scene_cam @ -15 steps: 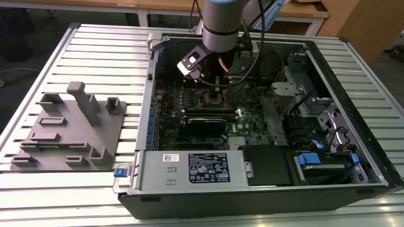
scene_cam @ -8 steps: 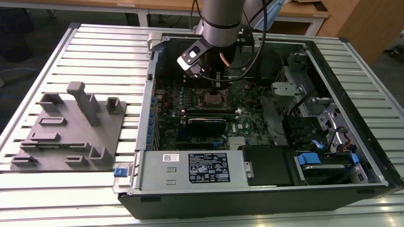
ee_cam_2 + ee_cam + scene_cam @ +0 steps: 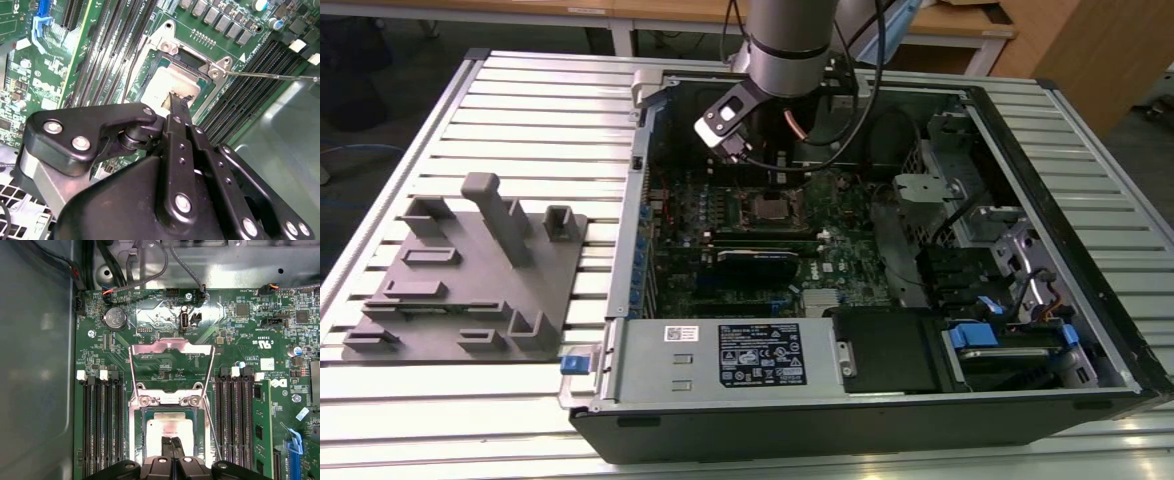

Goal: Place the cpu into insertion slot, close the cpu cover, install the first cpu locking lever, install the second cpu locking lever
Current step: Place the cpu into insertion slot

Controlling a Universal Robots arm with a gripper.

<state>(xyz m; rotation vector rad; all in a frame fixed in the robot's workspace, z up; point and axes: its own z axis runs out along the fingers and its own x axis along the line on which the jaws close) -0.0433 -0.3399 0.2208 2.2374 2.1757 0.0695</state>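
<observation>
Exterior view, arm: a silver-grey robot arm [image 3: 787, 40] is lowered into an open black computer case [image 3: 854, 430], which is laid on a slatted metal desk [image 3: 520, 90].
Exterior view, side item: a grey moulded fixture plate [image 3: 467, 280] is set on the desk at the exterior view's left, apart from the case.
Exterior view, socket: the square black-rimmed insertion slot [image 3: 747, 212] is seen on the green motherboard [image 3: 841, 270], below the arm.
Second wrist view, claw: the black claw [image 3: 174, 99] is clenched with nothing between its fingers, and its tips are rested on the chip's top.
Second wrist view, chip: the pale silver-grey square cpu [image 3: 162, 80] is seated in the insertion slot (flat, as far as can be judged).
Second wrist view, lever: a thin metal rod lever [image 3: 270, 76] is extended sideways from a socket corner.
First wrist view, cover: the thin silver-bronze windowed cpu cover [image 3: 172, 343] is swung open, away from the slot.
</observation>
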